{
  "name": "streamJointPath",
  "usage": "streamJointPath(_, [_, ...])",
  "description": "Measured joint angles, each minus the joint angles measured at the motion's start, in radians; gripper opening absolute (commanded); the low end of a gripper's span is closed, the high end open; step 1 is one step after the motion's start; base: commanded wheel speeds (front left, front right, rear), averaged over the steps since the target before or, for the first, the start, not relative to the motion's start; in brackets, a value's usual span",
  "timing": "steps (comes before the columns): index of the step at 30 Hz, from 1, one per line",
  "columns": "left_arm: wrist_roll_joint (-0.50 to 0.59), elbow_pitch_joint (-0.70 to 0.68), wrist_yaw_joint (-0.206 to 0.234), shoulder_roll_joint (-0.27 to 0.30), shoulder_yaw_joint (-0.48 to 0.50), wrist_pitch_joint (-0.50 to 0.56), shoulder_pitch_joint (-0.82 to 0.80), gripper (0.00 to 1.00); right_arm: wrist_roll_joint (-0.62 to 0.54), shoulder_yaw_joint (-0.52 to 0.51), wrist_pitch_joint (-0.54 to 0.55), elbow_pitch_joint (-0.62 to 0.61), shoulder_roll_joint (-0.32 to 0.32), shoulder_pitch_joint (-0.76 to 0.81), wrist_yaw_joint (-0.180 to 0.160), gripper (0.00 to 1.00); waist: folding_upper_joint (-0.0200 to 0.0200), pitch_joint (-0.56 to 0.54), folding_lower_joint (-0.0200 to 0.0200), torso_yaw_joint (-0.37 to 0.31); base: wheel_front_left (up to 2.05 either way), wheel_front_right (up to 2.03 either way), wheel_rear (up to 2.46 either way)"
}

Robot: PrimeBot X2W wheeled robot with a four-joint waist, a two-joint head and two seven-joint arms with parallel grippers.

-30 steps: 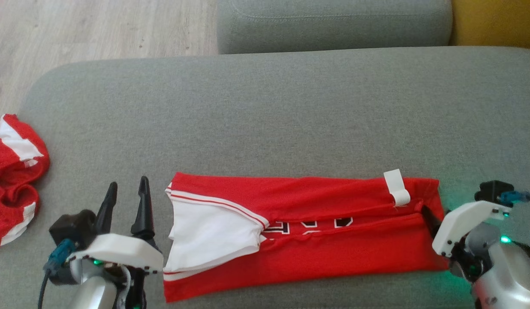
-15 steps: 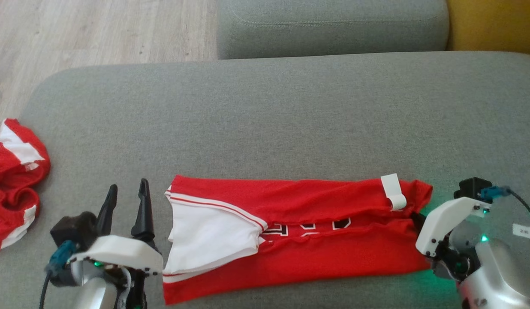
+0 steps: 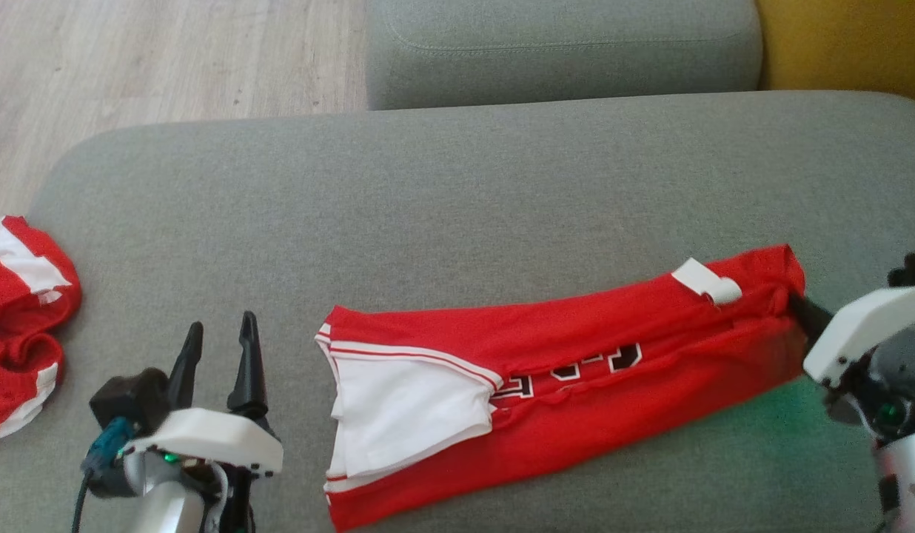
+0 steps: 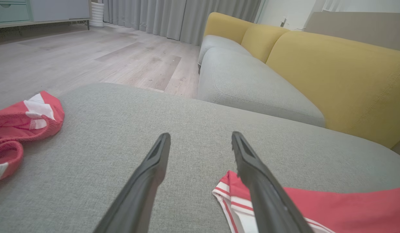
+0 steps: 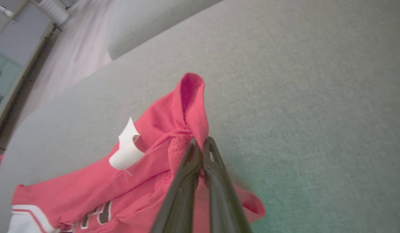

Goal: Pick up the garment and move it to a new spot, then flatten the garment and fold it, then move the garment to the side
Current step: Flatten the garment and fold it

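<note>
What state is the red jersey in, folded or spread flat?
Folded: the red jersey lies as a narrow strip on the grey cushion, both long edges lapped over its lettering, right gripper shut on one end.

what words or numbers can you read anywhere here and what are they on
On the red jersey, black letters with white edges: mostly tucked into the fold, so they cannot be read.
On the white tag at the jersey's end: no print that can be made out.
There is no other readable text.
</note>
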Motion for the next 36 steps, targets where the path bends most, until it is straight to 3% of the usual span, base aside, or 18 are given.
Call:
streamJointPath(5, [0.008, 0.008, -0.002, -0.003, 0.004, 0.000, 0.000, 1.00, 0.123, -0.024, 0.083, -0.157, 0.039, 0.010, 0.000, 0.00, 0.0000, -0.006, 0.0000, 0.004, 0.00, 0.00, 0.00])
streamJointPath(9, [0.008, 0.011, -0.006, -0.006, 0.006, 0.000, 0.000, 1.00, 0.253, -0.025, 0.164, -0.274, 0.138, 0.061, 0.000, 0.00, 0.0000, -0.011, 0.0000, 0.016, 0.00, 0.00, 0.00])
streamJointPath(12, [0.009, 0.015, -0.008, -0.011, 0.006, 0.000, 0.000, 1.00, 0.346, -0.012, 0.236, -0.325, 0.189, 0.100, 0.000, 0.00, 0.0000, -0.018, 0.0000, 0.031, 0.00, 0.00, 0.00])
streamJointPath(15, [0.013, 0.018, -0.009, -0.015, 0.005, 0.000, 0.001, 1.00, 0.426, 0.016, 0.286, -0.342, 0.199, 0.123, 0.000, 0.00, 0.0000, -0.022, 0.0000, 0.053, 0.00, 0.00, 0.00])
streamJointPath(23, [0.016, 0.041, -0.018, -0.030, 0.003, 0.000, 0.000, 1.00, 0.646, 0.188, 0.223, -0.230, 0.205, 0.114, 0.000, 0.00, 0.0000, -0.023, 0.0000, 0.133, 0.00, 0.00, 0.00])
streamJointPath(36, [0.020, 0.080, -0.035, -0.043, 0.003, 0.000, -0.003, 1.00, 0.847, 0.438, 0.062, 0.011, 0.204, -0.073, 0.000, 0.00, 0.0000, 0.000, 0.0000, 0.262, 0.00, 0.00, 0.00])
